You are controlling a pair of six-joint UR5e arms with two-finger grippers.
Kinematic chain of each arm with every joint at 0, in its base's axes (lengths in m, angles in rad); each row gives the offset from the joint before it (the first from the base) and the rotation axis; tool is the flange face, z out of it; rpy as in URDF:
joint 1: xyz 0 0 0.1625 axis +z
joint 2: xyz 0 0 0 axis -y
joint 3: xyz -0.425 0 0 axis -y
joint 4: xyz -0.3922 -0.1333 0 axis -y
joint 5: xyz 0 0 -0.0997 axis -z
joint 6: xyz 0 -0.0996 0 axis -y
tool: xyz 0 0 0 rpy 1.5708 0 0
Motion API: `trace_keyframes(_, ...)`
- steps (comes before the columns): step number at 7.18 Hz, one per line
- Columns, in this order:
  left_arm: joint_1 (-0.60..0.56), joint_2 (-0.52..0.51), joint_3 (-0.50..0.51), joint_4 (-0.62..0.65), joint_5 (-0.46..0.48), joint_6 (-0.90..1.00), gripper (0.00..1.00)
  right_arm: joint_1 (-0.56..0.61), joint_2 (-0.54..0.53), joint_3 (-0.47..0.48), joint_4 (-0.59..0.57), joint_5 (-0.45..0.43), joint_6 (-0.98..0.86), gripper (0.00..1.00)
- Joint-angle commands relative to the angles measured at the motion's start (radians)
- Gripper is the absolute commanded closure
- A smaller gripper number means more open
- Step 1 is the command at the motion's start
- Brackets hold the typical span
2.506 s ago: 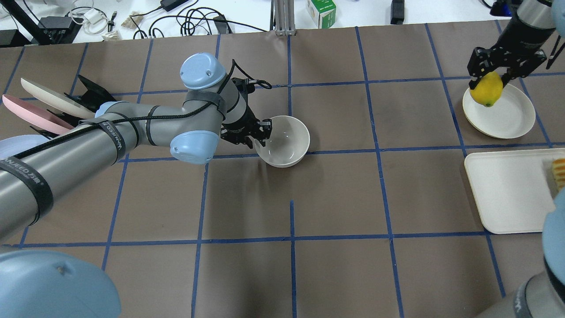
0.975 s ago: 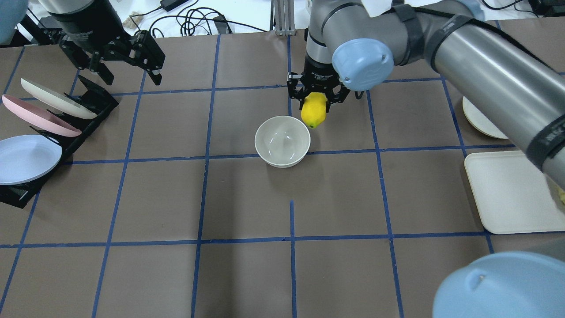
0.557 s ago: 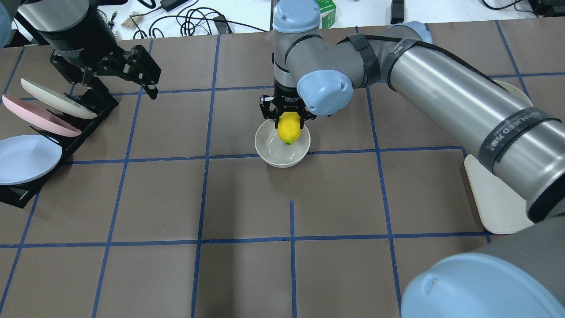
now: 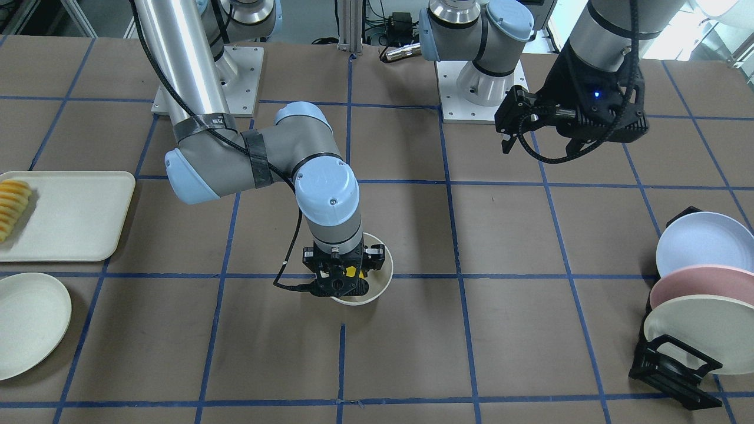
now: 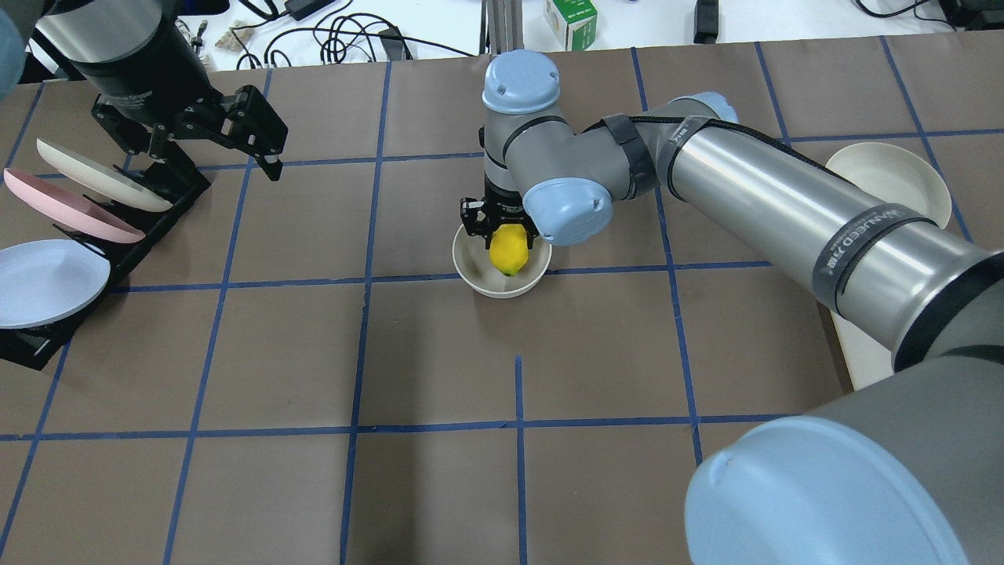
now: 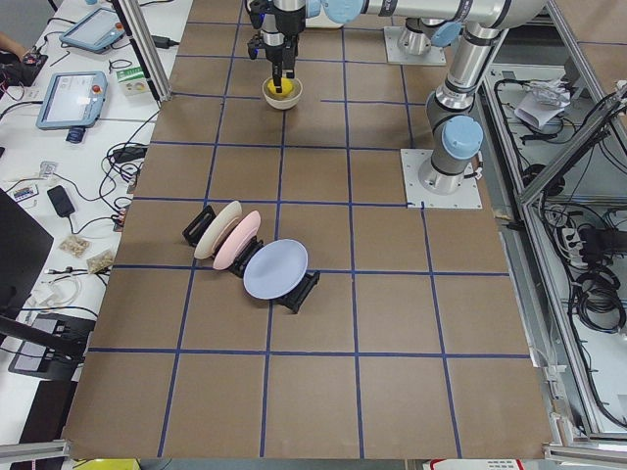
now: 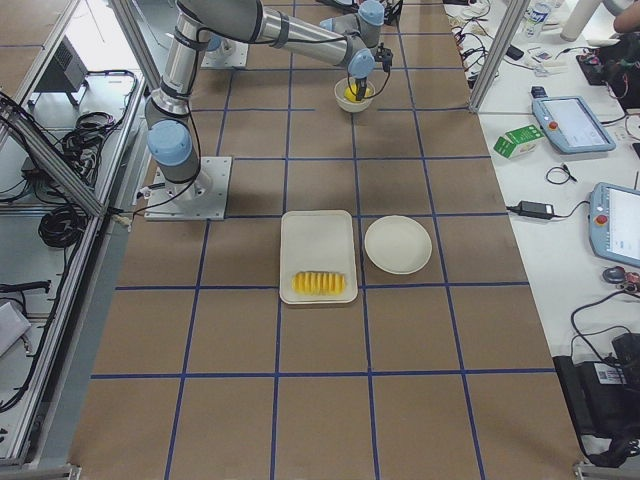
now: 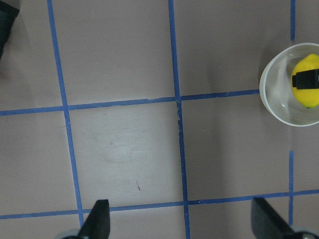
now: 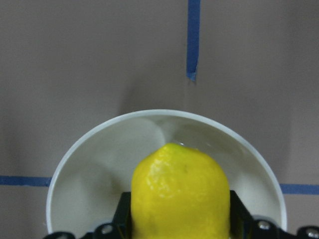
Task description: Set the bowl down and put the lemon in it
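Observation:
The cream-white bowl (image 5: 478, 282) stands upright on the brown mat near the table's middle. My right gripper (image 5: 508, 238) reaches down into it and is shut on the yellow lemon (image 5: 508, 253), which sits inside the rim. The right wrist view shows the lemon (image 9: 179, 191) between the fingers over the bowl's inside (image 9: 94, 169). I cannot tell if the lemon touches the bottom. My left gripper (image 5: 220, 157) is open and empty at the far left, by the plate rack. Its wrist view shows the bowl (image 8: 269, 102) and lemon (image 8: 305, 97) from afar.
A black rack (image 5: 157, 208) with cream, pink and pale blue plates stands at the left edge. A shallow cream plate (image 5: 910, 169) lies far right. A cream tray (image 4: 70, 218) holds sliced striped food (image 4: 12, 206). My right arm spans the table's right half.
My left gripper let go of the bowl and drew back to the rack. My right gripper carried the lemon from the plate to the bowl and lowered it inside.

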Motion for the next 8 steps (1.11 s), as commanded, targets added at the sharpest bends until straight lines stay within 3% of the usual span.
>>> trace_keyframes(1,-0.001,0.004,-0.002,0.0,0.001,0.0,0.0,0.0,0.018,0.003,-0.007,0.002,0.002,0.92)
trace_keyframes(2,0.0,0.007,-0.002,0.0,0.001,0.0,0.0,0.0,0.02,0.009,-0.007,0.004,0.004,0.55)
trace_keyframes(4,0.0,0.007,-0.002,0.0,0.001,0.0,0.0,0.0,0.018,0.023,-0.006,0.031,0.004,0.45)
trace_keyframes(6,-0.001,0.005,-0.002,0.0,0.001,0.0,0.0,-0.002,0.009,0.023,-0.007,0.03,-0.004,0.0)
trace_keyframes(8,-0.001,0.007,-0.002,0.0,0.0,0.0,0.0,-0.002,-0.041,0.023,0.01,0.027,-0.002,0.0)
